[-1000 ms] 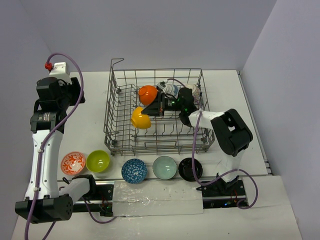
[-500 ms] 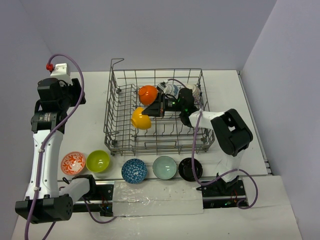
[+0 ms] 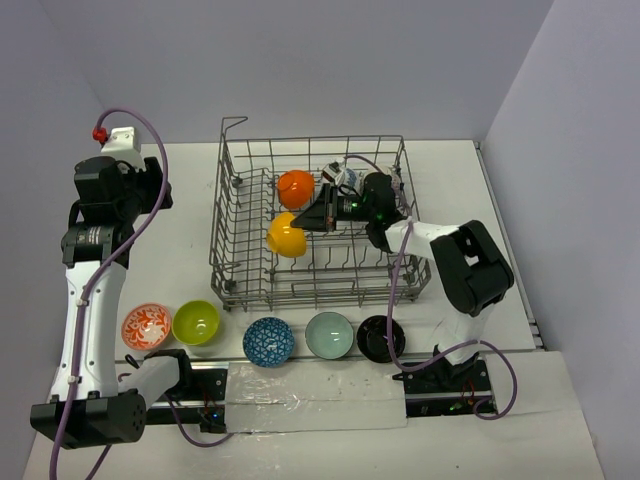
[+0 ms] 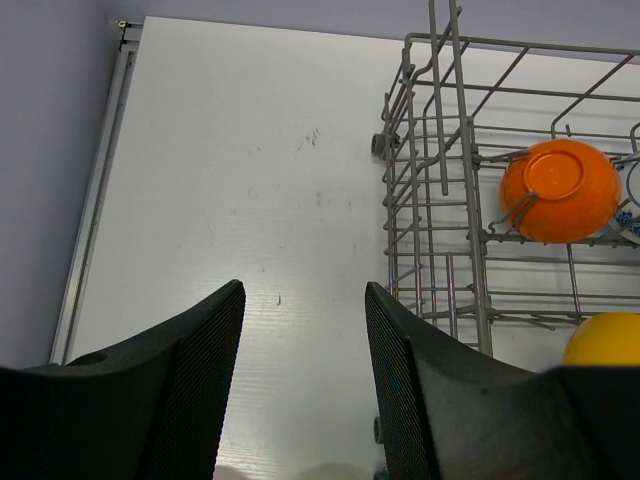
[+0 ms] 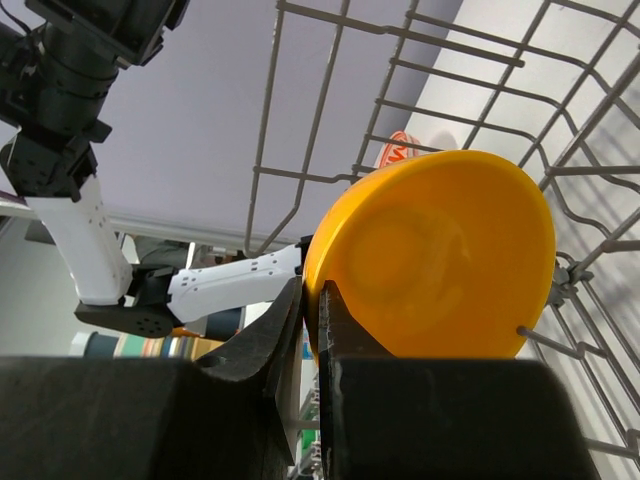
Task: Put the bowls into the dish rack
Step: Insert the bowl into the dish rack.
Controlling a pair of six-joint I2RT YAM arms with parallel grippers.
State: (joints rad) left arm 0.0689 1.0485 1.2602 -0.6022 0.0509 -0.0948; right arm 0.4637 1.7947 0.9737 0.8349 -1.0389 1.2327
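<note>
The grey wire dish rack (image 3: pixel 222 215) stands mid-table. Inside it an orange bowl (image 3: pixel 295 188) leans on the tines, and a yellow bowl (image 3: pixel 286 235) is on edge just in front of it. My right gripper (image 3: pixel 312 218) reaches into the rack and is shut on the yellow bowl's rim. The right wrist view shows that bowl (image 5: pixel 440 260) pinched between my right gripper's (image 5: pixel 312 300) jaws. My left gripper (image 4: pixel 300 330) hangs open over bare table left of the rack (image 4: pixel 440 150), holding nothing. The orange bowl (image 4: pixel 558 190) lies to its right.
Along the near edge sit a red-and-white bowl (image 3: pixel 146 326), a lime green one (image 3: pixel 196 322), a blue-patterned one (image 3: pixel 268 341), a pale teal one (image 3: pixel 329 334) and a black one (image 3: pixel 381 338). White-patterned bowls (image 3: pixel 345 178) sit in the rack's back right, partly hidden by my right arm.
My right gripper has shifted slightly to the right, taking the yellow bowl with it. The left arm has not moved.
</note>
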